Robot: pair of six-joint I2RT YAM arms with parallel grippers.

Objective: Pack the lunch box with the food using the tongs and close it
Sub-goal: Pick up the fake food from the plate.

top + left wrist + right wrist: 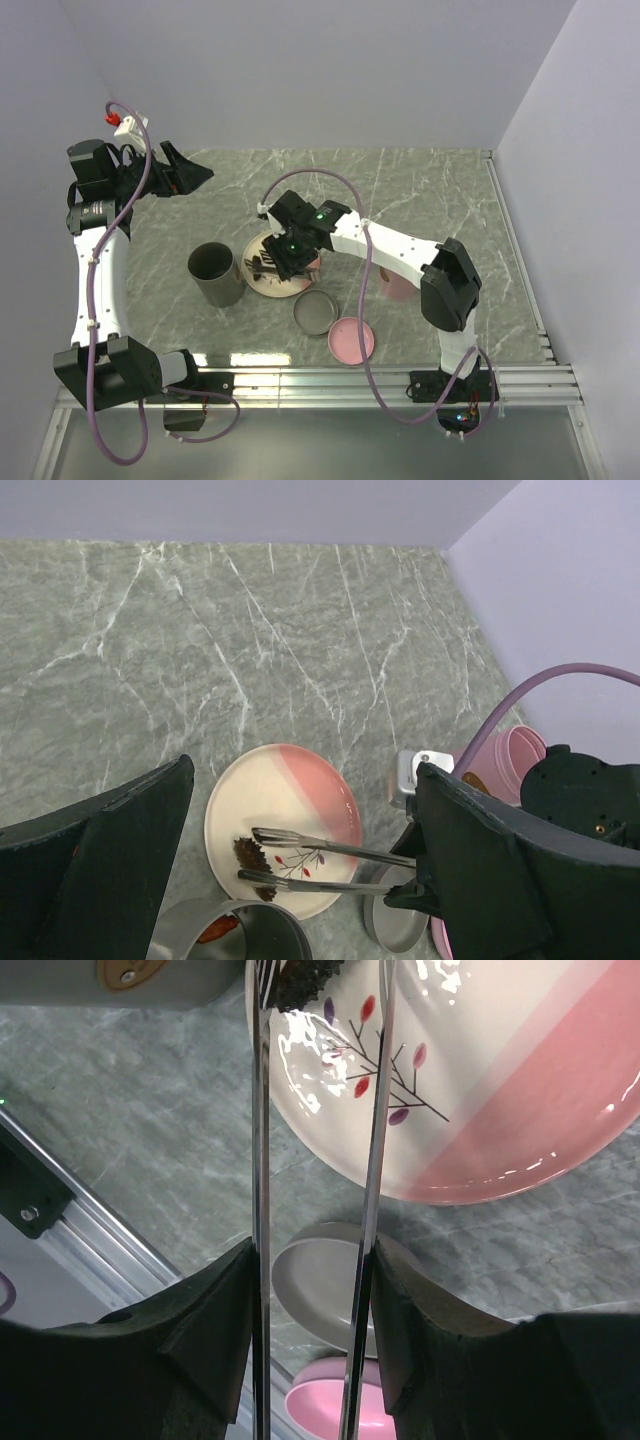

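The cream-and-pink plate (262, 280) lies at the table's middle. My right gripper (290, 252) hovers over it, shut on the silver tongs (375, 1140), whose two arms run between its fingers (215, 1330). The tong tips (262, 858) straddle a dark brown piece of food (248, 852) on the plate (300, 790); that piece (305, 978) also shows at the top edge of the right wrist view. The grey round lunch box (213, 275) stands left of the plate with a reddish piece (215, 930) inside. My left gripper (188, 172) is open, raised at the far left.
A grey lid (315, 312) and a pink lid (351, 341) lie in front of the plate. A pink container (512, 760) stands to the right, partly behind my right arm. Walls close the table at back and sides; a metal rail runs along the near edge.
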